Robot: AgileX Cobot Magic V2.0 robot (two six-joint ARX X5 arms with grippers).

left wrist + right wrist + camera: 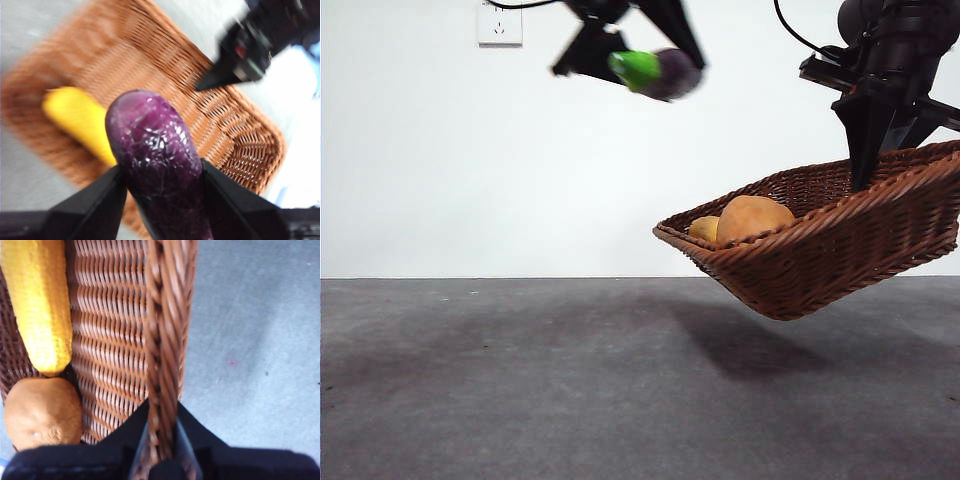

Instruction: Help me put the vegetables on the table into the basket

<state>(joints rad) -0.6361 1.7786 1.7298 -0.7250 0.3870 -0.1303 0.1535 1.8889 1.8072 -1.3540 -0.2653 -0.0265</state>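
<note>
My right gripper (161,440) is shut on the rim of the wicker basket (840,240) and holds it tilted in the air above the table (520,380), at the right of the front view. The brown potato (752,217) and the yellow corn cob (37,305) lie inside the basket (115,330). High at the top centre, my left gripper (655,60) is shut on the dark-purple eggplant (655,72) with its green end pointing left. In the left wrist view the eggplant (155,165) hangs over the basket (150,75), where the corn cob (80,117) shows.
A white wall outlet (500,22) sits on the back wall at upper left. The basket casts a shadow on the grey table beneath it. The right arm (255,45) shows at the basket's far rim in the left wrist view.
</note>
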